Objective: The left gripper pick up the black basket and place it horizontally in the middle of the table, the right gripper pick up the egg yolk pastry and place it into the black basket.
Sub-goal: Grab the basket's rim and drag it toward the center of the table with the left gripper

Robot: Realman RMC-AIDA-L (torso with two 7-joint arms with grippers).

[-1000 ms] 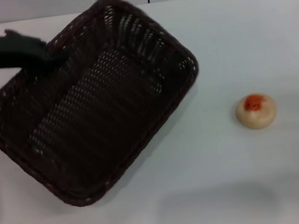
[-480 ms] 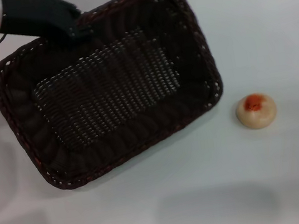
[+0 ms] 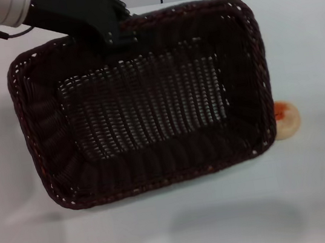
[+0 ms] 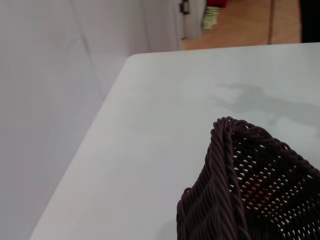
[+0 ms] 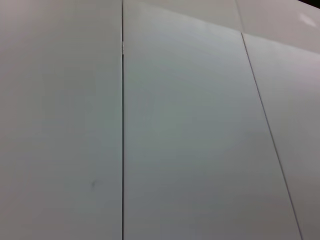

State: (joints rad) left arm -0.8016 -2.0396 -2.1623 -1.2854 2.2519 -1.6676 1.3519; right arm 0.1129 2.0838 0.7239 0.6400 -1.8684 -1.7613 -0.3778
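Swung rightward and squared up since half a second ago, the black basket (image 3: 144,103) now covers the middle of the table (image 3: 320,195), its long sides close to parallel with the far edge. We see the left gripper (image 3: 118,35) reaching in from the far-left corner, its slim jaws clamped on the basket's far rim. On the right side of the table, the egg yolk pastry (image 3: 287,119) sits where it was, now half hidden behind the basket's right wall; whether the two touch, we cannot tell. From the left wrist we see only a braided basket corner (image 4: 235,185) over white tabletop. Our right gripper is out of sight.
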